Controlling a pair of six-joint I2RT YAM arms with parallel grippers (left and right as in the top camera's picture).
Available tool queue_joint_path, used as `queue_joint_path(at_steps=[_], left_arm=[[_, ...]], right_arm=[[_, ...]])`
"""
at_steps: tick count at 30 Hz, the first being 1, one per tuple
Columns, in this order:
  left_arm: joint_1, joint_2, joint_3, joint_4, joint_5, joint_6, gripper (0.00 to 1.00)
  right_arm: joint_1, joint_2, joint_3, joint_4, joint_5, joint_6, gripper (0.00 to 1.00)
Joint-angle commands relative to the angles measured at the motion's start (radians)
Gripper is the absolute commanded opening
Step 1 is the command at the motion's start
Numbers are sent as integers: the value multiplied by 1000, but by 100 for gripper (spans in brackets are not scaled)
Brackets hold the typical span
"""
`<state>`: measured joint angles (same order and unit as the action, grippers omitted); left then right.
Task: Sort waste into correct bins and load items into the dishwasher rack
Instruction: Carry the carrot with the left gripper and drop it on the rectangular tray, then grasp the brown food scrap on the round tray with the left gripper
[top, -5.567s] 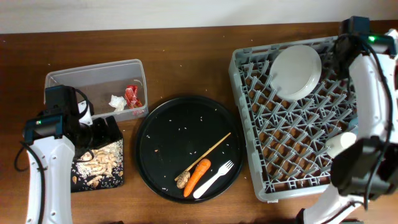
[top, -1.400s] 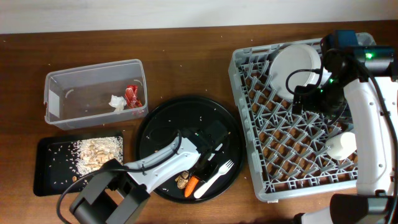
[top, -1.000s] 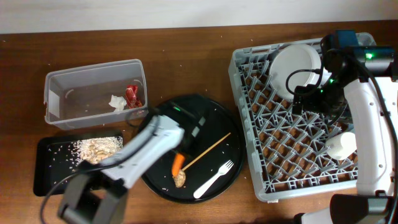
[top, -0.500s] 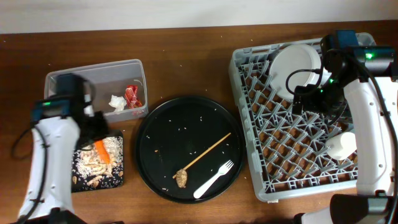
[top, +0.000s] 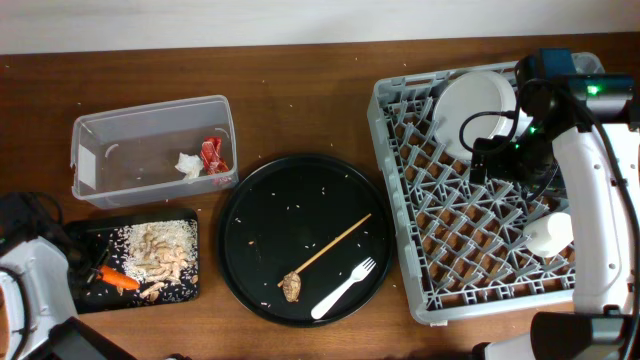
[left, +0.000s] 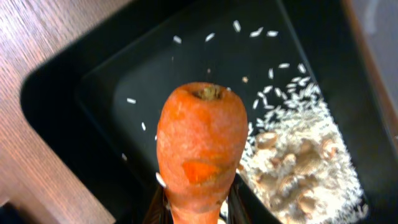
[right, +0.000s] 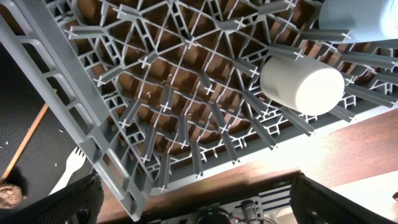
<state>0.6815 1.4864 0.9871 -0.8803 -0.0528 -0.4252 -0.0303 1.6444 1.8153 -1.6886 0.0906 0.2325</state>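
The left gripper (left: 196, 210) is clamped on the orange carrot piece (left: 199, 143), holding it above the flat black tray (left: 74, 106) by the worktop's left edge. The right gripper (right: 196, 182) hangs over the dishwasher rack (right: 186, 81) at the right edge, its fingers spread wide and empty.

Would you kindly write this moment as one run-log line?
left gripper: shut on carrot over flat black tray | right gripper: open above rack | pending: fork, chopstick

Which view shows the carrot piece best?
The left wrist view: the carrot piece is large and central, gripped between the jaws above the flat black tray. Overhead shows only a small orange sliver at the tray's left end. Right wrist misses it.
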Motion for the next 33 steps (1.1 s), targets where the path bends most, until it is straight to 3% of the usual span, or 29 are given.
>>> queue_joint_path(at_steps=[1, 9, 10, 12, 14, 20, 28, 33], left_arm=[[7, -15, -84, 105, 19, -27, 1], [7, -15, -186, 208, 19, -35, 1], [7, -15, -187, 207, 19, -34, 6], [7, -15, -187, 206, 19, -34, 29], [7, -15, -187, 204, 19, -34, 31], [7, -15, -187, 191, 26, -34, 71], [-29, -106, -101, 138, 176, -15, 73], [-300, -233, -82, 133, 291, 117, 73]], right_arm=[[-4, -23, 0, -1, 19, -1, 99], [-4, -23, 0, -2, 19, -1, 98], [-4, -23, 0, -2, 19, -1, 98], [-4, -23, 0, -3, 19, -1, 98], [-4, -23, 0, -3, 19, -1, 98], [-4, -23, 0, -3, 19, -1, 98], [-4, -23, 0, -1, 19, 0, 98], [-4, -23, 0, 2, 19, 0, 98]])
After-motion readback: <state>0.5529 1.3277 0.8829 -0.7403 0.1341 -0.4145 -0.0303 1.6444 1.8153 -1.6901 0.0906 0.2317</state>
